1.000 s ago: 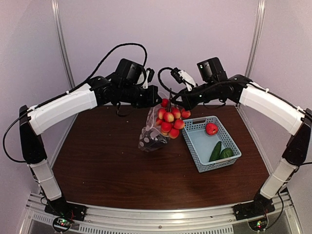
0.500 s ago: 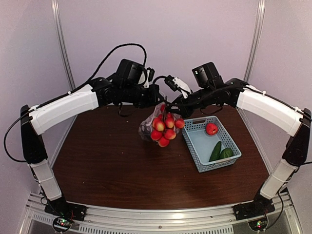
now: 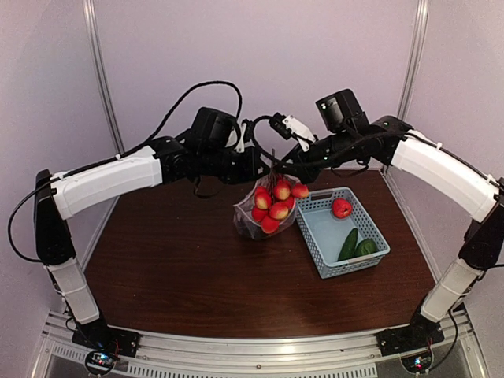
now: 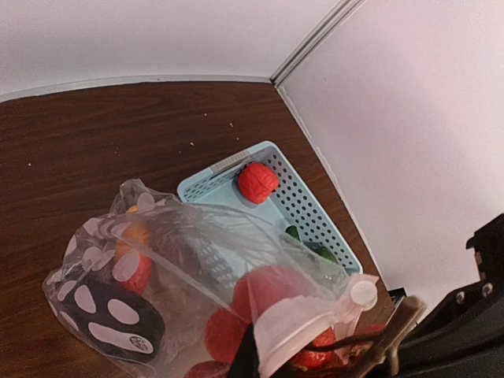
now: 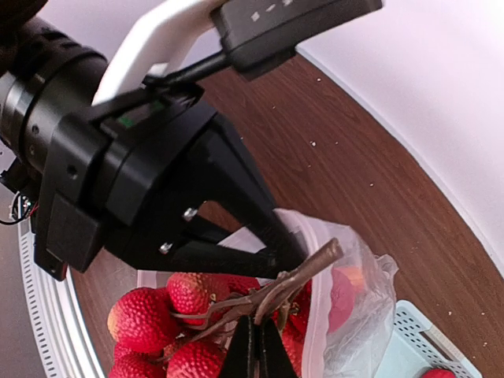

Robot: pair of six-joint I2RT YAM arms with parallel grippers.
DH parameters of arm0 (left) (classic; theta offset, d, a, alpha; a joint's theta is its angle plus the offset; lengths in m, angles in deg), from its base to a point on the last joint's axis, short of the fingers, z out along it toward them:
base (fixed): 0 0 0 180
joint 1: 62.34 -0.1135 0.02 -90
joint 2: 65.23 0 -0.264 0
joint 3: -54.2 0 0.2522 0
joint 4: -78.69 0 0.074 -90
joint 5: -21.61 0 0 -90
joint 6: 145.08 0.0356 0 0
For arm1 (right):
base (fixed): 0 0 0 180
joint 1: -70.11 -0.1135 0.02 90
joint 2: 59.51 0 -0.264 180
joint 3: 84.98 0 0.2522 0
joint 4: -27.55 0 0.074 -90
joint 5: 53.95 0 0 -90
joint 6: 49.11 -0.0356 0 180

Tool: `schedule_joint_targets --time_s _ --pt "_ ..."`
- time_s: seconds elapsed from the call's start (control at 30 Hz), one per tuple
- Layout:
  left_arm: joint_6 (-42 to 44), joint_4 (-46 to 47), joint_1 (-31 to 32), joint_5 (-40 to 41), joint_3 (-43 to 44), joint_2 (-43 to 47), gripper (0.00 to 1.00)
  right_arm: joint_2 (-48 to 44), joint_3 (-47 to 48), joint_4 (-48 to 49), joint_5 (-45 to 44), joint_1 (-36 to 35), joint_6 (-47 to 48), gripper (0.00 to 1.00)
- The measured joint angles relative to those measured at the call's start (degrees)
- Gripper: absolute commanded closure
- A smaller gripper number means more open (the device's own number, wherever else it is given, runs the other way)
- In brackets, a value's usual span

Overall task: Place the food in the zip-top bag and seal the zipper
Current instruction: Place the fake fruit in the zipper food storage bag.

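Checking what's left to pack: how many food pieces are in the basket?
3 in the basket: a red piece at the far end, a long cucumber and a second cucumber beside it near the front. None looks hidden.

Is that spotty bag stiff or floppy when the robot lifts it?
Probably floppy: the zip-top bag hangs wrinkled and sagging from the left gripper. It's likely light itself; the dark piece inside seems to weigh its bottom down. Pushed, it would likely crumple rather than slide.
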Motion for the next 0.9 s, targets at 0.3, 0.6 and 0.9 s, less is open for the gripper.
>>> schedule_joint_targets --time_s 0.3,0.6,0.9 --pt "-3.4 8.7 2.7 2.7 -11.9 6.8 1.0 2.4 1.0 -4.5 2.5 0.0 0.4 1.0" --pt "-5.6 13.3 2.9 5.3 -14.7 8.5 1.0 5.5 1.2 -7.6 3.5 0.0 2.2 0.99" --pt "-6.0 15.3 2.9 3.7 -14.8 8.5 1.0 8.3 4.6 -8.0 1.2 0.5 -0.1 0.6"
